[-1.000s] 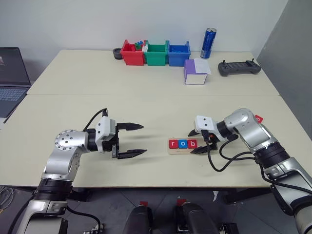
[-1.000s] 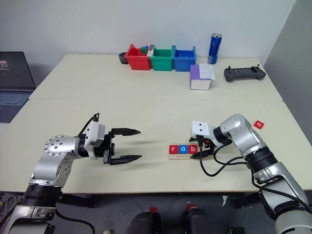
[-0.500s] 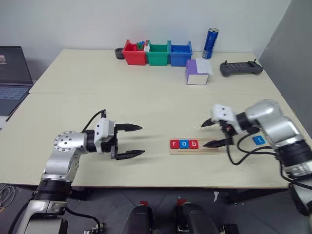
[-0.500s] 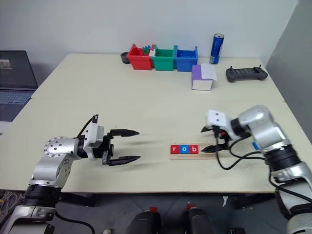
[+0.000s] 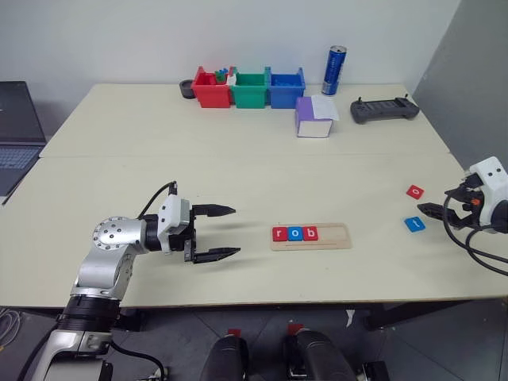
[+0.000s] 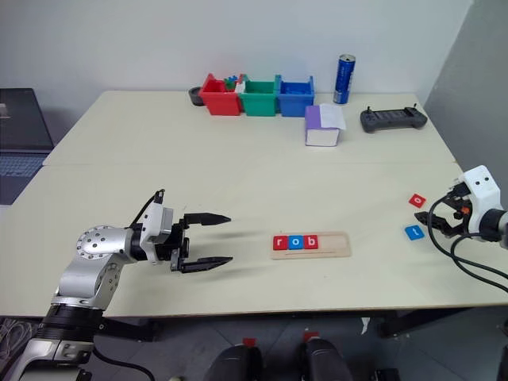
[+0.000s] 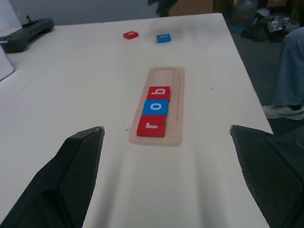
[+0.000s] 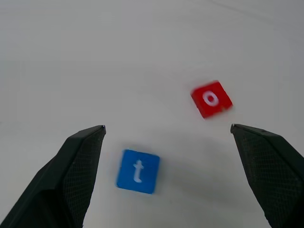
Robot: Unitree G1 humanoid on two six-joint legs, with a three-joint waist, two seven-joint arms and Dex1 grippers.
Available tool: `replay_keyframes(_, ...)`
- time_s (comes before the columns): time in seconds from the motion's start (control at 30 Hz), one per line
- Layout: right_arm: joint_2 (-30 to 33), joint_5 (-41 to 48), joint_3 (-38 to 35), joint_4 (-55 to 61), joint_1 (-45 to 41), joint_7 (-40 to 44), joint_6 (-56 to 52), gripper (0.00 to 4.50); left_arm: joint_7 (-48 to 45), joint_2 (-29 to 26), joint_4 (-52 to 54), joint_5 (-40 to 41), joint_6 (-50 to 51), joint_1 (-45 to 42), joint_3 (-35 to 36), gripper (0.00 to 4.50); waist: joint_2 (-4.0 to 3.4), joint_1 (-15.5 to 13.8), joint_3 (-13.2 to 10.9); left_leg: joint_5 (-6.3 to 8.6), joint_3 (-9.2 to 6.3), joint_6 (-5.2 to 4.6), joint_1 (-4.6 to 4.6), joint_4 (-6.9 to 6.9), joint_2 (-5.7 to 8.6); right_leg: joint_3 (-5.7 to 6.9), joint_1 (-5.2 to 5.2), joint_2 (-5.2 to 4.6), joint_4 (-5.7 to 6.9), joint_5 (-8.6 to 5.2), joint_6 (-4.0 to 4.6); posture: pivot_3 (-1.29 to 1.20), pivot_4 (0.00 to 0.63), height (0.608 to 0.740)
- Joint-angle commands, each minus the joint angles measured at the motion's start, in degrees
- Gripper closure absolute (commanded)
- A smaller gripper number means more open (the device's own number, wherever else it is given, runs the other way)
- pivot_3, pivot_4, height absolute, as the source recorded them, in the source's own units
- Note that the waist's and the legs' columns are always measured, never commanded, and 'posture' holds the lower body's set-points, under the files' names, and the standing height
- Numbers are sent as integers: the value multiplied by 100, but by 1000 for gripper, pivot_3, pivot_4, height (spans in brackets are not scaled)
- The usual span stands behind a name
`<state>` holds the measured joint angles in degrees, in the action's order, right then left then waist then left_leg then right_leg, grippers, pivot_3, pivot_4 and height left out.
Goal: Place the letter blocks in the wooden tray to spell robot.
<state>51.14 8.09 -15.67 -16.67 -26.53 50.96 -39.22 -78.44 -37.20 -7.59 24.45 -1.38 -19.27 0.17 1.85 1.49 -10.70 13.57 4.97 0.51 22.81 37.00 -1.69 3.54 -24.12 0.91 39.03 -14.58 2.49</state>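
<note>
Wooden tray (image 5: 309, 236): on the table (image 5: 238, 159), well ahead of the left gripper's fingertips, lengthwise along its pointing line.
Tiles in tray: red r (image 5: 279, 234), blue o (image 5: 294, 233), red b (image 5: 310, 233), side by side at the tray end nearer the left gripper.
Loose tiles: blue t (image 8: 138, 171) and red o (image 8: 211, 99), flat on the table, apart, just ahead of the right gripper.
Left gripper (image 5: 223, 233): fingers spread wide, empty.
Right gripper (image 8: 166, 135): fingers spread wide, empty, above the loose tiles.
</note>
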Motion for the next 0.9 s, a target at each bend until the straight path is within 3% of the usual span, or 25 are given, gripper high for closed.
replay_keyframes(0.03,221,-124,242,-904,-653,179,1019,13,-89,29,-97,18,-82,-162,9,0,-2,24,1,0,-1,0,-2,-1,-2,0,0,4,0,0,0,0,150,740)
replay_keyframes(0.4,267,-906,1292,-4343,-2548,656,3237,13,-197,-9,-261,-30,-178,-233,100,0,-2,20,1,0,1,0,8,-3,5,-11,-1,4,-10,-1,1,0,150,740)
replay_keyframes(0.67,-224,-1147,1447,-5353,-3016,434,3834,13,-155,-78,-129,-14,-172,-68,185,0,-3,33,2,-1,3,1,3,-3,2,-13,0,5,-5,-1,2,0,150,740)
replay_keyframes(0.9,-644,-1375,1433,-5807,-3046,-633,3974,13,2,-189,236,52,-4,144,260,0,-3,17,2,-5,3,9,6,-2,3,-14,0,3,-5,0,2,0,150,740)
